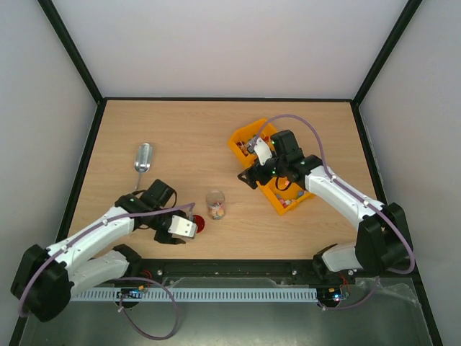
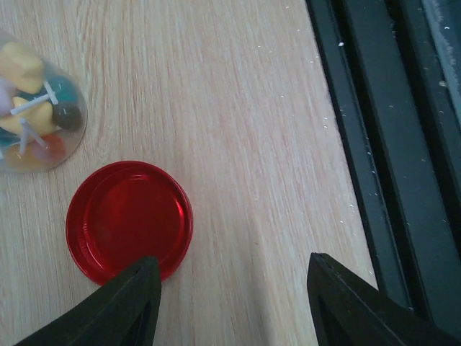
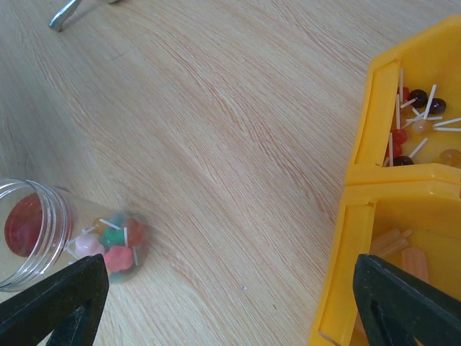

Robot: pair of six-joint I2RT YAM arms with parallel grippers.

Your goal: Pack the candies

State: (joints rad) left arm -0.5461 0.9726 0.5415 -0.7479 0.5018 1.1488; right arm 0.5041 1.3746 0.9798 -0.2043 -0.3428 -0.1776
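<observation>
Left gripper (image 2: 232, 274) hangs low over the table, its fingers partly apart with nothing between them; the red lid (image 2: 130, 220) lies just beside one fingertip. My right gripper (image 3: 227, 288) stands wide and empty over the near wall of the yellow bin (image 3: 356, 144). The candies (image 3: 418, 119) lie in one compartment of that bin, small round heads on thin white sticks. More of them sit at the bottom of the clear jar (image 3: 36, 227), which is open on the table between my arms. I judge them light, hard and smooth, likely to skid out of a loose pinch, and the sticks look thin enough to snap. I would pinch one by its head, squarely across the widest part, not by the stick.
</observation>
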